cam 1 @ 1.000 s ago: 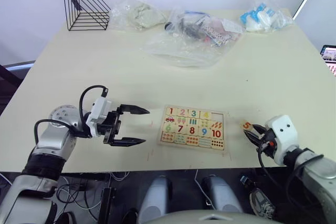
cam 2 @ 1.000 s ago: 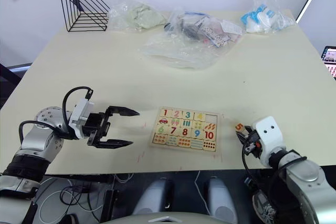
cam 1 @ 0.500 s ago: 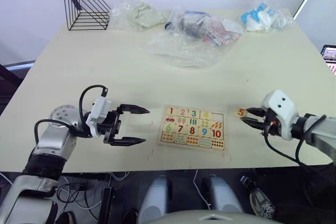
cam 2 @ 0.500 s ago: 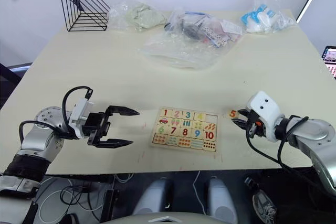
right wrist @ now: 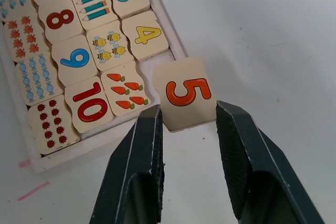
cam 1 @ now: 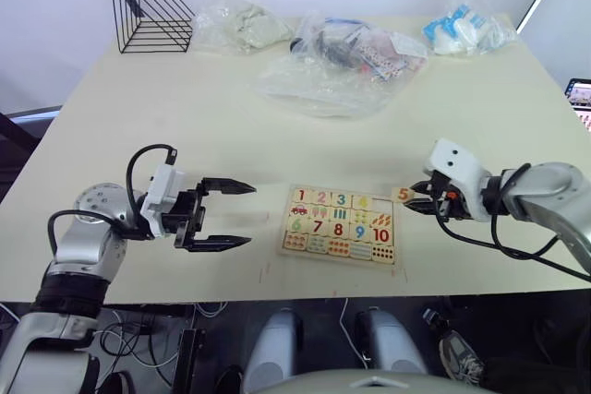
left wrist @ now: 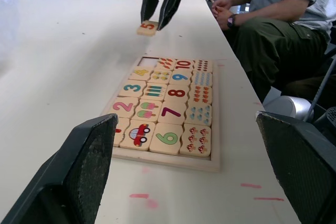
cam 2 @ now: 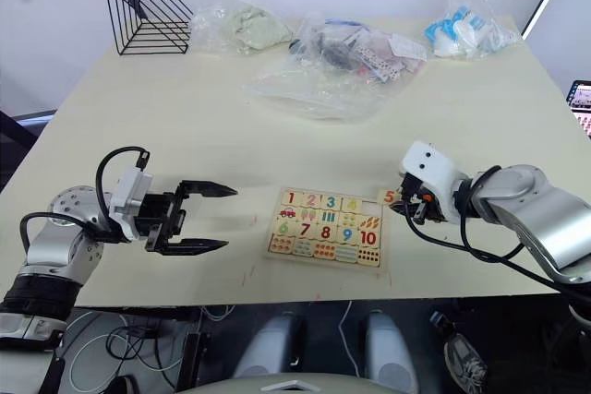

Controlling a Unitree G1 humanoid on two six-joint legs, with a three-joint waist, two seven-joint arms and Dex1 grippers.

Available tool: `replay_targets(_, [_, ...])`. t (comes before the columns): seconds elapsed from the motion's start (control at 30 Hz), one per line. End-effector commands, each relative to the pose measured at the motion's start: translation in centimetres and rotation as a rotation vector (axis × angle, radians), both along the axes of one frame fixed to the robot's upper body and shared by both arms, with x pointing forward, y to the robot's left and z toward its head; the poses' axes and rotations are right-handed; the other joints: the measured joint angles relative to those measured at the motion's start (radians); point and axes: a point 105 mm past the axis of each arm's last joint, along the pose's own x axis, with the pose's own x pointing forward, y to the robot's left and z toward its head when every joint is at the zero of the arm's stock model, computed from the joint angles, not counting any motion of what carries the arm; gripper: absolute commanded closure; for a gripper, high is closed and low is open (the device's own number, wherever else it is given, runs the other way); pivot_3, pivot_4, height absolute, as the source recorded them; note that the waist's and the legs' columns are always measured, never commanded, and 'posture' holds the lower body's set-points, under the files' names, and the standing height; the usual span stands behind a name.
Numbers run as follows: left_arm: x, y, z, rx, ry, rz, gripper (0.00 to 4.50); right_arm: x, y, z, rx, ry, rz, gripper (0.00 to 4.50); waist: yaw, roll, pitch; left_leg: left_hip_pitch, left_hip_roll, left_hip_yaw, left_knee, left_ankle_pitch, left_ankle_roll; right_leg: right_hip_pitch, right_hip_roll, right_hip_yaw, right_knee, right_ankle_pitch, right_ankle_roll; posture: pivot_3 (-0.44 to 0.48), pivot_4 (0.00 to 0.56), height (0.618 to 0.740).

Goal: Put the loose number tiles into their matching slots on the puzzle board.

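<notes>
The right end effector is clamped on the 5 tile (orange digit up), holding it just above the puzzle board beside the empty corner slot. The left end effector hangs with fingers spread apart over the desk, the board well off beyond its tips.

The two head views look forward and down from above the near edge of the tabletop, taking in its whole surface with the puzzle board at 6 o'clock of centre. The left wrist view sits low beside the board, facing along it toward the right hand. The right wrist view looks steeply down, very near (the board's corner is shared with all views).
</notes>
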Motion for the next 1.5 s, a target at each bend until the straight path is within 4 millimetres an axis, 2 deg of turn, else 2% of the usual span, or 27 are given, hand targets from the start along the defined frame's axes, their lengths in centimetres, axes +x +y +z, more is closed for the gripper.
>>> replay_targets(0.03, [-0.5,0.1,0.5,0.007,-0.025,-0.016,0.0,0.3,0.5,0.7,-0.036,-0.006,0.025,3.59,-0.001,0.0,0.0,0.0,0.0,0.0,0.0,0.0,0.0,0.0,0.0,0.0,0.0,0.0,0.0,0.0,0.15,0.74])
replay_targets(0.37, [-0.8,0.1,0.5,0.004,-0.028,0.004,0.0,0.7,1.6,0.0,-0.129,0.044,0.033,3.59,-0.001,0.0,0.0,-0.001,0.0,-0.001,0.0,0.0,0.0,-0.001,0.0,0.001,0.0,0.0,0.0,0.0,0.15,0.74])
replay_targets(0.73, [-1.0,0.4,0.4,0.002,-0.035,0.024,0.0,1.4,2.8,-0.1,-0.14,0.032,0.047,3.59,-0.002,0.0,0.0,-0.001,0.0,-0.001,0.0,0.0,0.0,-0.001,0.0,0.001,0.0,0.0,0.0,0.0,0.15,0.74])
replay_targets(1.5, [-1.1,0.6,0.3,0.006,-0.037,0.037,0.0,1.8,2.9,-1.0,-0.159,0.022,0.062,3.59,-0.003,0.0,0.0,-0.001,0.0,-0.002,0.0,0.0,0.0,-0.002,0.0,0.001,0.0,0.0,0.0,0.0,0.15,0.74])
